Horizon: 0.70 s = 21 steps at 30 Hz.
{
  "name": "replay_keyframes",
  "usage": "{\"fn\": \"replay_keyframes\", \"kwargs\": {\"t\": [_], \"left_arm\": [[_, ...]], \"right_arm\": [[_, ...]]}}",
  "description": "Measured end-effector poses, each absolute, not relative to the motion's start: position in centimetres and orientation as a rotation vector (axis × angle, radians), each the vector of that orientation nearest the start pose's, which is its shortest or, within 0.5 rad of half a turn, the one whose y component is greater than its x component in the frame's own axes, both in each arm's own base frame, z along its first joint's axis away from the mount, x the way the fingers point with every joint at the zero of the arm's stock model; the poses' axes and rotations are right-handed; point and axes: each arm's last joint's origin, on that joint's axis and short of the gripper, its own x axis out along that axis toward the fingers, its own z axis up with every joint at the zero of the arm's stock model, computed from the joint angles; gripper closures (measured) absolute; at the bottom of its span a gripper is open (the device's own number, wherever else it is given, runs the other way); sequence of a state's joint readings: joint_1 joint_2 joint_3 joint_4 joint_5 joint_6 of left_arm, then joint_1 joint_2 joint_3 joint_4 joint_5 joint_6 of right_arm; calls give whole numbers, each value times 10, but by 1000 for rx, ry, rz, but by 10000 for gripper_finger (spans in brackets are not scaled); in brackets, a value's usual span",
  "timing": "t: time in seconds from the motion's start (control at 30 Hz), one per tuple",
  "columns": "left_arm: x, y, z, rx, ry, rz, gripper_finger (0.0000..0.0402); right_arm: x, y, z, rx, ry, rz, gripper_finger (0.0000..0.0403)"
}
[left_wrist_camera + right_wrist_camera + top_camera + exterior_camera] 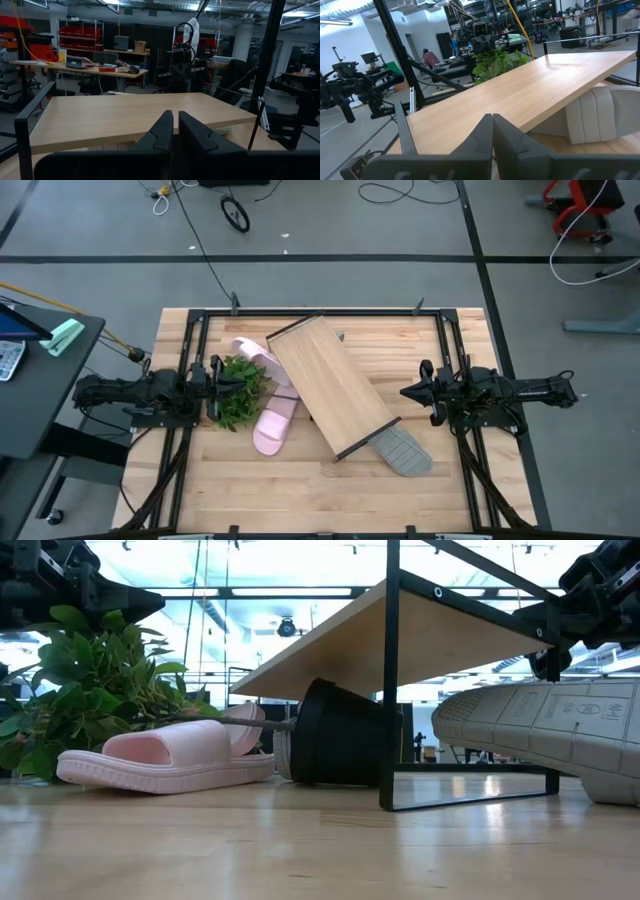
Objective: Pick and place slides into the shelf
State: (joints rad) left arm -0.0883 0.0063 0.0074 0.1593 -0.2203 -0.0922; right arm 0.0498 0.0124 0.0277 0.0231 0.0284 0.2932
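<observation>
Your two arms are matte black, built of blocky jointed segments. Each ends in a hand, the left hand (175, 135) and the right hand (492, 137), with two flat, wedge-shaped black fingers (162, 132).

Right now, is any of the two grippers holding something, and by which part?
Nothing is held. The left gripper and the right gripper are both shut on nothing.
</observation>
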Motion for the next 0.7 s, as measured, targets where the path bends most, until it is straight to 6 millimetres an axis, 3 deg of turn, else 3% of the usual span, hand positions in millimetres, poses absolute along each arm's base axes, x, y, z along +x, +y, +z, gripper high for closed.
{"fn": "replay_keyframes", "kwargs": {"t": [0.7], "left_arm": [[96, -2, 181, -115, -165, 125, 371]], "right_arm": [[97, 4, 173, 287, -26, 25, 389]]}}
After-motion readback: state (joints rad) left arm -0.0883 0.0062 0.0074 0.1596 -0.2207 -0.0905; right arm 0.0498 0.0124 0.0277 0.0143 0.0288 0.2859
